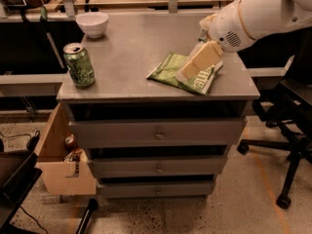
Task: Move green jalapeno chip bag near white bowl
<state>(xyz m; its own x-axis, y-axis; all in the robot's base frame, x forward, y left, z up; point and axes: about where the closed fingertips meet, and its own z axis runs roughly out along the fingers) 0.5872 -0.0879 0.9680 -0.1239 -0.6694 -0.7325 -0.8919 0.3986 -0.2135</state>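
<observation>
The green jalapeno chip bag (171, 71) lies flat near the front right of the grey cabinet top (131, 48). The white bowl (92, 23) stands at the far left corner of the top. My gripper (191, 68) hangs from the white arm coming in from the upper right, and its cream fingers reach down over the middle of the bag, covering part of it. I cannot tell whether they touch the bag.
A green soda can (79, 65) stands at the front left of the top. Another can is mostly hidden behind the arm at the right. Drawers are below, an open cardboard box (61, 155) sits at lower left, and an office chair (292, 130) is at right.
</observation>
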